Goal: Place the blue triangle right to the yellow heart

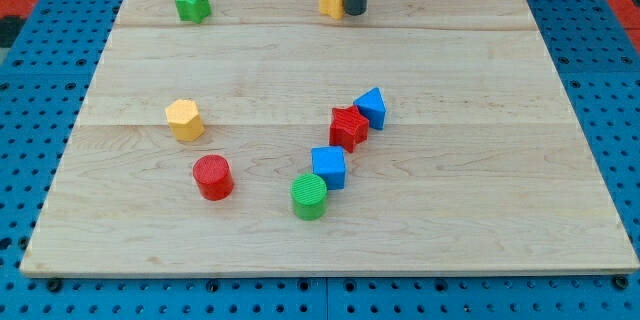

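The blue triangle [371, 107] lies right of the board's middle, touching a red star [348, 127] at its lower left. A yellow block [331, 1], partly hidden so its shape is unclear, sits at the view's top edge of the board. My tip [355, 11] is down on the board just to the right of that yellow block, touching or nearly touching it. The tip is far above the blue triangle in the view.
A green block [192, 4] sits at the top left. A yellow hexagon [185, 119] is at the left, a red cylinder [212, 177] below it. A blue cube [328, 167] and a green cylinder [310, 196] lie below the red star. The wooden board [500, 210] rests on a blue pegboard.
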Tool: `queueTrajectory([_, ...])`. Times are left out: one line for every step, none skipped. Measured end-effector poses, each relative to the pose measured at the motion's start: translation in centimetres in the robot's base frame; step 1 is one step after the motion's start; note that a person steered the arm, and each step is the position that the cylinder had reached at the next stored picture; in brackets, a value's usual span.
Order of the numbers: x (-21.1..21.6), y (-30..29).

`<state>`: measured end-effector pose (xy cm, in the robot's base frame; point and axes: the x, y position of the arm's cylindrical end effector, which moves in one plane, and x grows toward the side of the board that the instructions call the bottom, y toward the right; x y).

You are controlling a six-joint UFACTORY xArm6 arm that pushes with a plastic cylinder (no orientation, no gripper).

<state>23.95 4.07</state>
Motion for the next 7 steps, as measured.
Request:
queueTrajectory([1.6,1.2])
queueTrajectory([4.3,1.9])
queueTrajectory([4.3,1.9])
queueTrajectory([4.6,2.2])
queueTrajectory([8.7,5.7])
queueTrajectory([16.9,9.9])
queueTrajectory([23.8,10.4])
